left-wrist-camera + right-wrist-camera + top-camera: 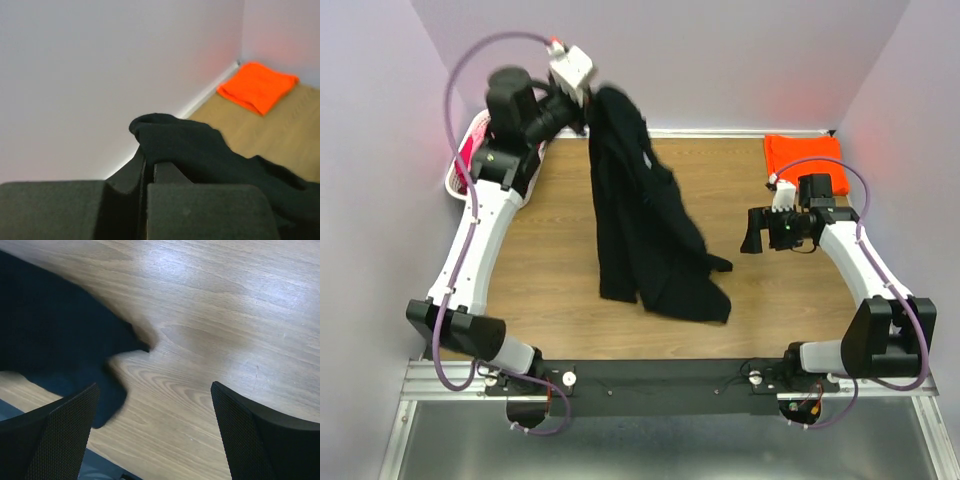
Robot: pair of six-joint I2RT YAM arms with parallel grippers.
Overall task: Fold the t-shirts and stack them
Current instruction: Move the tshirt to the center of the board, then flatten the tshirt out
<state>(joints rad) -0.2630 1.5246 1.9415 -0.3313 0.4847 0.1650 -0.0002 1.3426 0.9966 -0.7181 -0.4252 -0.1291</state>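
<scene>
Left pincer (578,112) clenched on the black t-shirt (640,225), gripping a bunched bit of cloth up high near the far edge of the surface (560,280), left of centre. We see the shirt hanging from that grip in a long crumpled drape. Its lower part lies rumpled on the middle of the surface, reaching toward the near edge. Left wrist view: fingers (169,174) pressed together, black fabric humped over the tips.

Right pincer (752,232) released, jaws spread wide, nothing between them. It hovers low over the right half of the surface, pointed at the black shirt, near its right-hand edge. In the wrist view a corner of the cloth lies beside one finger; we can't tell if they touch.

Orange t-shirt (805,162) folded, flat in the far right corner, well apart from the black one. White basket (460,175) with something pink inside sits at the far left corner, behind the left arm.
</scene>
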